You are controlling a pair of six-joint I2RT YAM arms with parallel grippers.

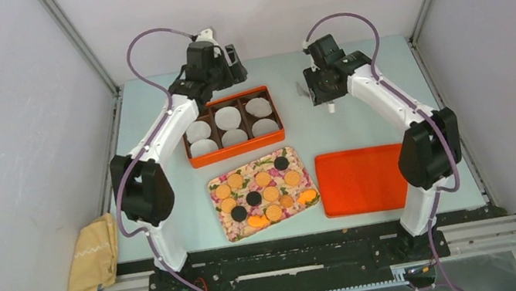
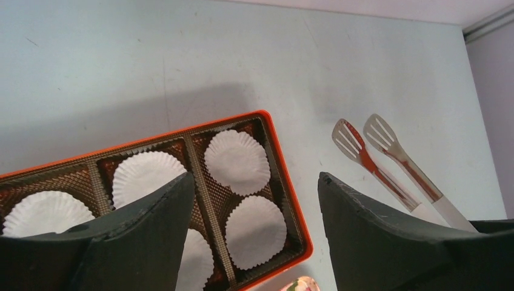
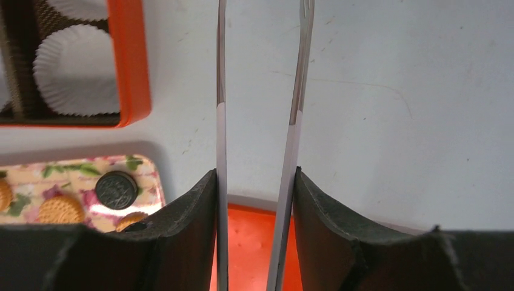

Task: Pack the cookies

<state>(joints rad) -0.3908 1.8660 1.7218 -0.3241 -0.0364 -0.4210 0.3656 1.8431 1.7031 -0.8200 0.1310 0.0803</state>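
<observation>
the right gripper [image 3: 254, 182] is clamped on the tongs [image 3: 221, 73], the tool for lifting cookies [image 1: 263, 179] off the floral tray [image 1: 233, 233]; the left gripper [image 2: 256, 179] hangs spread above the lined box [image 2: 290, 188], probably to steady it

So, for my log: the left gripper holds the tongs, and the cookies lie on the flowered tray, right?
Not quite: the right gripper holds the tongs, as the right wrist view shows. The cookies do lie on the flowered tray.
</observation>
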